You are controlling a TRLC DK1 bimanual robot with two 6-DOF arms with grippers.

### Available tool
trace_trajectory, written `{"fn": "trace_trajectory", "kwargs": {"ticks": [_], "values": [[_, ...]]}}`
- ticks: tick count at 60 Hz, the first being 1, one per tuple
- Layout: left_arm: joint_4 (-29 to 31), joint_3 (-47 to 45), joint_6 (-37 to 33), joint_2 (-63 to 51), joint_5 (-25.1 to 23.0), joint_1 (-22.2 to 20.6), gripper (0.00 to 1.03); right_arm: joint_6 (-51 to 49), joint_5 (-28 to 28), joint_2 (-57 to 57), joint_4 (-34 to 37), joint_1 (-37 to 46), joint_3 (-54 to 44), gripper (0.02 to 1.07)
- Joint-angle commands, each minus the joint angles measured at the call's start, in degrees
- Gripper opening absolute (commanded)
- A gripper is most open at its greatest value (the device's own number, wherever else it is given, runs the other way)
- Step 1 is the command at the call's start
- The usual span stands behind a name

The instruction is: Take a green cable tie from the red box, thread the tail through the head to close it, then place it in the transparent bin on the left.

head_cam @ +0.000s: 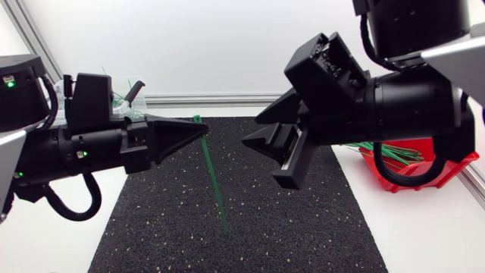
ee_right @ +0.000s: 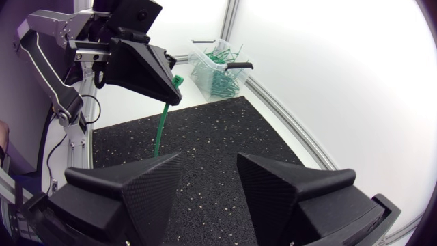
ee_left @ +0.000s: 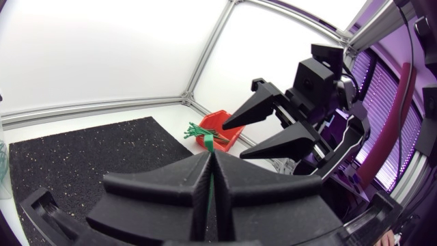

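Tie (head_cam: 214,178) hangs from our left gripper (head_cam: 204,129), whose fingers are pressed together on its upper end, with the head poking out just past the tips. From there the strap drops towards 6 o'clock over the black mat (head_cam: 151,227). We cannot tell whether its lower tip touches the surface. Our right gripper (head_cam: 254,130) sits at 3 o'clock of the left one. Its tips face the left gripper without touching it, and its fingers are spread well apart with nothing between them. Both grippers are raised above the middle of the mat. The box (head_cam: 447,168) lies on the white table (head_cam: 424,235) at 3 o'clock of the mat, partly behind our right arm, with more green ties in it. The bin (head_cam: 129,102) stands at 10 o'clock, behind our left arm, and also holds green ties. A metal rail (head_cam: 220,98) runs along the table's far edge at 12 o'clock.
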State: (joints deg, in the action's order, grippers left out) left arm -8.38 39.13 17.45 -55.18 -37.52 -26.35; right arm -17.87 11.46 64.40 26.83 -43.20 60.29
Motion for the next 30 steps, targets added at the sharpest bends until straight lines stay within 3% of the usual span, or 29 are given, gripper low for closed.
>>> {"fn": "trace_trajectory", "kwargs": {"ticks": [1, 13, 30], "values": [[0.2, -1.1, -2.4, 0.7, -2.3, 0.3, 0.04, -1.5, 4.0, 1.2, 0.9, 1.1, -1.6, 0.65], [0.3, 0.6, -3.5, -0.4, -8.1, -0.1, 0.04, -2.8, 17.3, 6.3, 1.6, 4.1, -0.3, 0.65], [0.6, 0.6, -6.7, -0.8, -16.0, 0.6, 0.04, -5.4, 27.4, 9.7, 3.1, 5.4, 1.3, 0.64]]}}
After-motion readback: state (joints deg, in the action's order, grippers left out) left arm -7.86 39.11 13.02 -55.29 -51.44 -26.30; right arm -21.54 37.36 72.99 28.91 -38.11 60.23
